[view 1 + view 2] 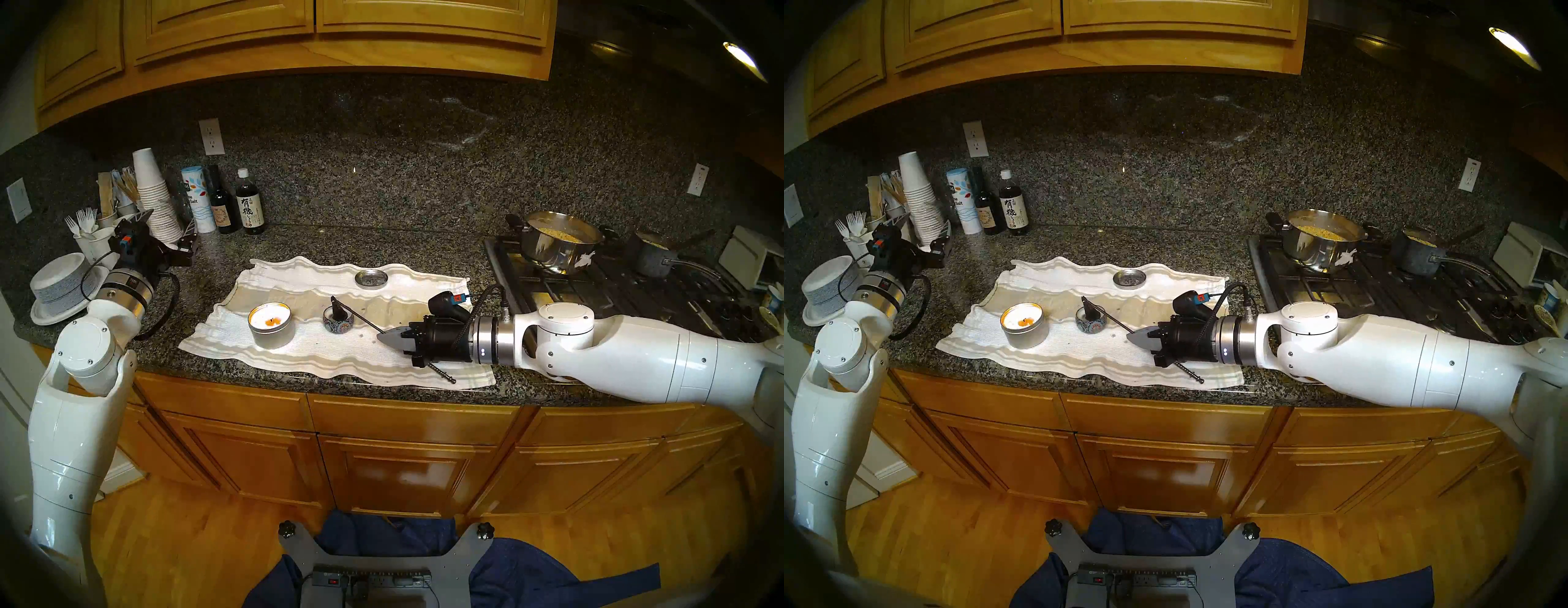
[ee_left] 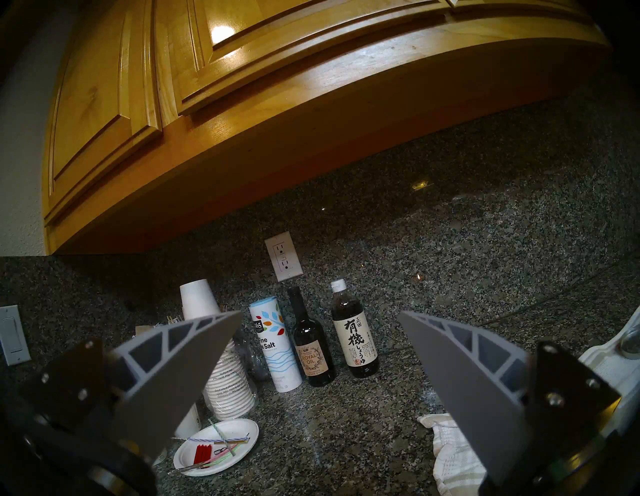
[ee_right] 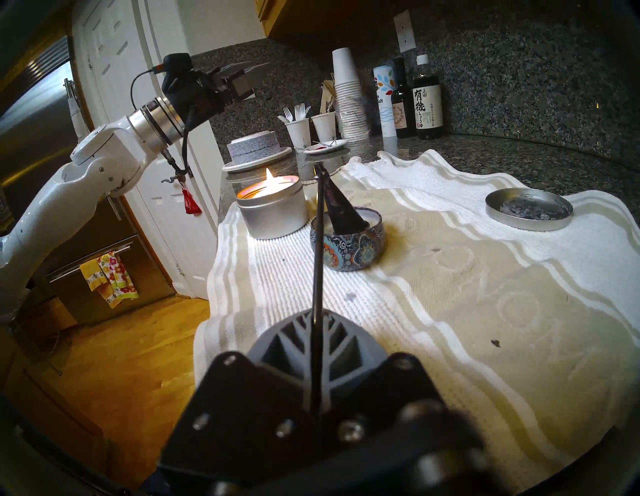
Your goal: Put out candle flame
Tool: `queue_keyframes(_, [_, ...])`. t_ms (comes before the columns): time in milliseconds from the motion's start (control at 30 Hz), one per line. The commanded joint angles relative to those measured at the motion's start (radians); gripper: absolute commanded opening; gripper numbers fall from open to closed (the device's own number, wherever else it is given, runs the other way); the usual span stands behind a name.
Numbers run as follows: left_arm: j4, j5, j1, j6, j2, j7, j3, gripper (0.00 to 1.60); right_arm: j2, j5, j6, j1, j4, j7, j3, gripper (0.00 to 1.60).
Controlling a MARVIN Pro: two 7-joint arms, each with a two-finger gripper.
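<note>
A lit candle (image 1: 271, 325) in a silver tin stands on a white towel (image 1: 297, 361); its flame (image 3: 269, 175) burns in the right wrist view. To its right is a small patterned tin (image 1: 338, 325). The black cone of a candle snuffer (image 3: 337, 204) rests in that tin, apart from the flame. My right gripper (image 1: 384, 337) is shut on the snuffer's thin black handle (image 3: 318, 277), low over the towel. My left gripper (image 1: 167, 225) is open and empty, raised at the far left by the paper cups.
The candle's silver lid (image 1: 371, 279) lies at the towel's back. A stove with a steel pot (image 1: 560, 242) and a dark saucepan (image 1: 653, 254) is on the right. Bottles (image 1: 250, 208), a salt can, stacked cups (image 1: 155, 195) and stacked plates (image 1: 63, 284) crowd the back left.
</note>
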Motion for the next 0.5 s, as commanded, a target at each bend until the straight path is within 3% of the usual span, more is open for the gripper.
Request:
queue_keyframes(0, [-0.025,0.002,-0.023,-0.018,0.012,0.0,-0.013,1.6,0.005,0.0,-0.012,0.03,-0.014,-0.002,0.028,0.0])
queue_keyframes(467, [-0.025,-0.001,-0.022,-0.017,0.015,0.004,-0.011,1.6,0.019,0.005,-0.017,0.046,-0.033,-0.004,0.043,0.0])
